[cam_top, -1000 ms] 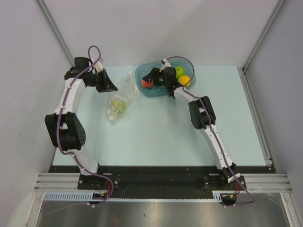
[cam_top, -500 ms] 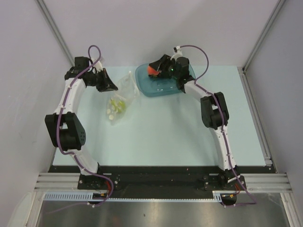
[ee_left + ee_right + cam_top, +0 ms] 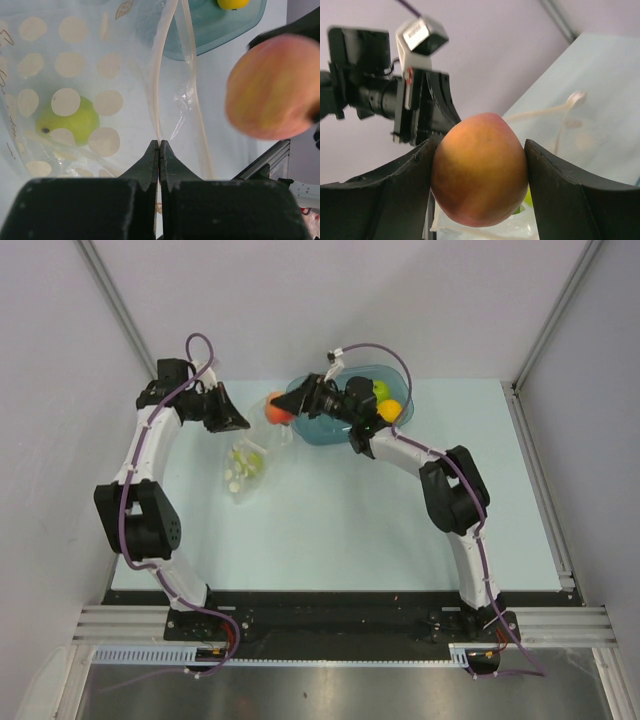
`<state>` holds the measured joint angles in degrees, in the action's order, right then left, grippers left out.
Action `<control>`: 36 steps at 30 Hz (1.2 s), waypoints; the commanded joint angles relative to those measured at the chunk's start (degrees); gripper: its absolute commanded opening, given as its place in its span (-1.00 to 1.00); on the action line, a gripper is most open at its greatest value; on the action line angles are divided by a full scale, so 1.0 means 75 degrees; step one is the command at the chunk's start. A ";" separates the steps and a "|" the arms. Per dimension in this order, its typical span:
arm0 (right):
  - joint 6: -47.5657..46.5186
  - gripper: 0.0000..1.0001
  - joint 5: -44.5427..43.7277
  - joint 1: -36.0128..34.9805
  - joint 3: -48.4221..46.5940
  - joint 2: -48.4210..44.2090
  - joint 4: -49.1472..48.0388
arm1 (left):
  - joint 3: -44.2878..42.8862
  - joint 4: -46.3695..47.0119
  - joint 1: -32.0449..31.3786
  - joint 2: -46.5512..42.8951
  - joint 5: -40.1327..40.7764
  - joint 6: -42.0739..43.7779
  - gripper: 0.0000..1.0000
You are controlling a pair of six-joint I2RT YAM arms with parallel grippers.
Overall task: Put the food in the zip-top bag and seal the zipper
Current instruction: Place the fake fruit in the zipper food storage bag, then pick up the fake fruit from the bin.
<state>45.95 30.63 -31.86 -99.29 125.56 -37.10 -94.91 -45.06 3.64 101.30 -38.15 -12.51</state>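
Note:
My right gripper (image 3: pixel 285 410) is shut on the red-orange peach (image 3: pixel 276 412) and holds it in the air by the mouth of the clear zip-top bag (image 3: pixel 252 462). In the right wrist view the peach (image 3: pixel 480 170) fills the gap between the fingers. My left gripper (image 3: pixel 159 146) is shut on the bag's pale zipper strip (image 3: pixel 156 100) and holds the mouth up. A green pear (image 3: pixel 67 120) lies inside the bag. The peach (image 3: pixel 272 87) hangs to the right of the mouth. A green apple (image 3: pixel 381 390) and an orange (image 3: pixel 390 410) sit in the tub. The grape bunch is out of view.
The teal tub (image 3: pixel 325 432) stands at the back middle of the table, just right of the bag. The right arm reaches across it. Grey walls close in the back and both sides. The left gripper (image 3: pixel 427 107) shows beyond the peach in the right wrist view.
My right gripper has lifted the peach out of the tub and carried it left to the bag's mouth. The left gripper has kept its hold on the bag.

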 commanded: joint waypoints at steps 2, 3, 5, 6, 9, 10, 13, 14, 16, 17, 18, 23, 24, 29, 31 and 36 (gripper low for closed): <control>-0.0698 -0.13 0.0252 -0.0322 0.0277 -0.0171 -0.0024 | 0.0092 0.0230 -0.0040 -0.0522 -0.0151 -0.0043 -0.99; -0.0841 0.02 0.0182 -0.0450 0.0254 -0.0159 0.0117 | 0.0116 0.0242 -0.0052 -0.0533 -0.0151 -0.0043 -1.00; -0.1145 0.37 0.0064 -0.0533 0.0137 -0.0089 0.0398 | 0.0163 0.0230 -0.0052 -0.0580 -0.0152 -0.0031 -0.99; -0.1332 0.55 0.0006 -0.0569 0.0113 -0.0100 0.0458 | 0.0163 0.0230 -0.0052 -0.0592 -0.0151 -0.0031 -0.99; -0.1345 0.77 -0.0018 -0.0546 -0.0003 -0.0159 0.0470 | 0.0186 0.0207 -0.0063 -0.0627 -0.0151 -0.0019 -0.99; -0.1381 0.85 -0.0053 -0.0545 -0.0062 -0.0194 0.0494 | 0.0198 0.0207 -0.0052 -0.0627 -0.0163 -0.0019 -0.99; -0.1277 0.99 -0.0042 -0.0394 -0.0355 -0.0183 0.0635 | 0.0187 0.0207 -0.0063 -0.0616 -0.0186 -0.0031 -0.99; -0.1206 1.00 -0.0007 -0.0347 -0.0425 -0.0159 0.0588 | 0.0186 0.0207 -0.0075 -0.0627 -0.0187 -0.0031 -0.99; -0.1089 0.99 0.0041 -0.0067 -0.0612 -0.0159 0.0529 | 0.0140 0.0219 -0.0063 -0.0592 -0.0198 -0.0031 -0.99; -0.1123 1.00 0.0052 0.0063 -0.0683 -0.0159 0.0529 | 0.0128 0.0219 -0.0075 -0.0580 -0.0198 -0.0031 -0.99; -0.1216 1.00 -0.0029 0.0203 -0.0730 -0.0124 0.0610 | 0.0105 0.0207 -0.0075 -0.0569 -0.0198 -0.0031 -0.99; -0.2710 0.99 -0.0346 0.1128 -0.1386 0.0297 0.1875 | 0.0069 0.0207 -0.0075 -0.0534 -0.0210 -0.0019 -0.99; -0.3181 1.00 -0.0381 0.1235 -0.1561 0.0553 0.2109 | 0.0058 0.0195 -0.0075 -0.0533 -0.0210 -0.0019 -0.99; -0.7012 0.99 0.0240 0.1739 -0.3644 0.1644 0.4897 | -0.0001 0.0137 -0.0087 -0.0475 -0.0140 0.0063 -1.00; -0.9249 0.99 -0.0016 0.1845 -0.3998 0.2020 0.5937 | -0.0013 0.0090 -0.0087 -0.0452 -0.0093 0.0098 -0.99; -1.3046 0.99 -0.1037 0.1892 -0.3801 0.2430 0.5909 | -0.0001 0.0066 -0.0075 -0.0417 -0.0046 0.0157 -0.99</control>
<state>-21.12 27.31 -16.67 -126.98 141.32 1.69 -93.49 -44.75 3.40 99.96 -38.11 -12.38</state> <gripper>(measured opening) 0.995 0.006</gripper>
